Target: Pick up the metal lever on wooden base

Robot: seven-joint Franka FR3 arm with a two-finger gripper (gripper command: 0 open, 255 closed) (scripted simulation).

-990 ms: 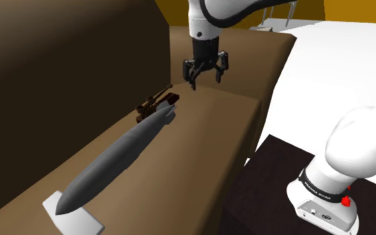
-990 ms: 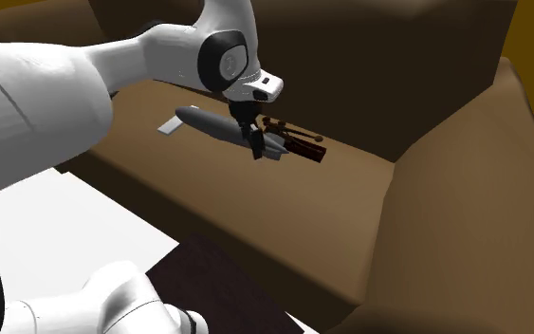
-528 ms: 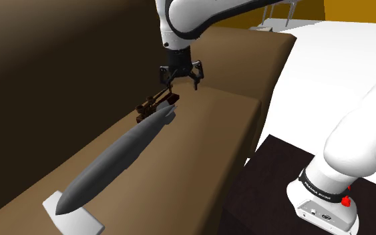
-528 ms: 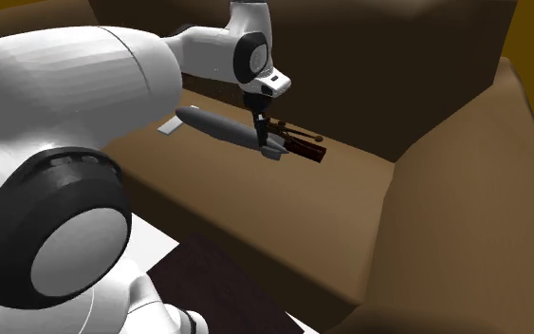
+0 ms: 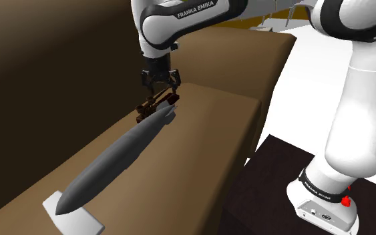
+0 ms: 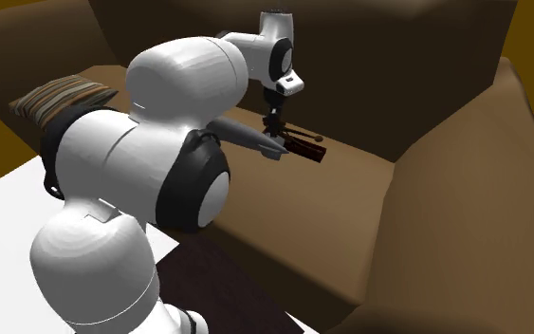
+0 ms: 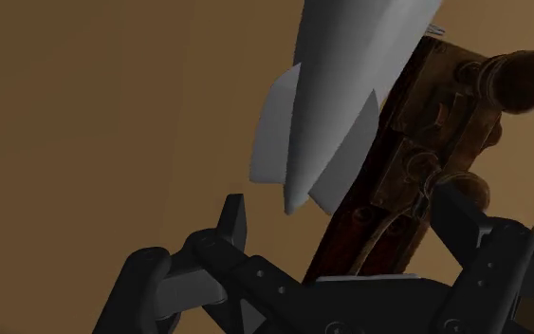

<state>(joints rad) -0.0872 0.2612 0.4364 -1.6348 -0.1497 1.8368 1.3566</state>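
While the shoulder view sets the gripper (image 5: 160,87) over the sofa (image 5: 206,137) seat, the wrist view shows its fingers (image 7: 232,224) spread apart above the lever (image 7: 426,142), beside the grey rocket (image 7: 340,95).

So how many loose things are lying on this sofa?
4: a grey rocket-shaped model lying along the seat, the dark lever on its wooden base beside the model's tail, a flat white block under its nose, and a striped cushion at the second exterior view's left. The arm may hide others.
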